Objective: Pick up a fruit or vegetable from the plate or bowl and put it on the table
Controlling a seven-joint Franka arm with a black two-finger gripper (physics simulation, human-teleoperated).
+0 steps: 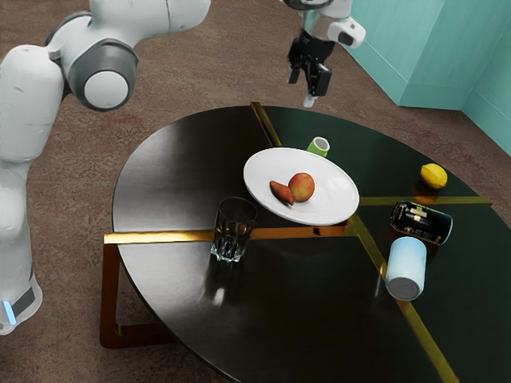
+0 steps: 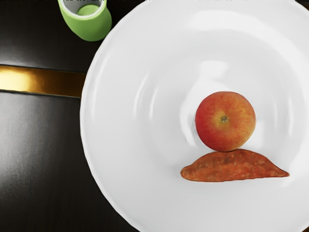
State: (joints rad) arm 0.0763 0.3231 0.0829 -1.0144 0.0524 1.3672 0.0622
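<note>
High above the plate, my gripper [image 1: 305, 86] hangs open in the exterior view, its black fingers apart with nothing between them. The white plate [image 1: 263, 175] lies on the round table, holding a red-orange apple [image 1: 302, 187] and a brown-orange sweet potato [image 1: 281, 192] that touch each other. Seen from above in the wrist view, the apple [image 2: 225, 121] is beside the long, pointed sweet potato [image 2: 234, 166], both inside the rim of the plate [image 2: 108, 121].
A green cup [image 1: 318, 146] is close to the plate's far edge. A clear glass [image 1: 234, 230] stands on the exterior view's left; a lemon [image 1: 433, 176], a black can [image 1: 421, 223] and a pale blue cup [image 1: 406, 267] are on its right. Gold strips [image 1: 168, 237] cross the dark table [image 1: 184, 159].
</note>
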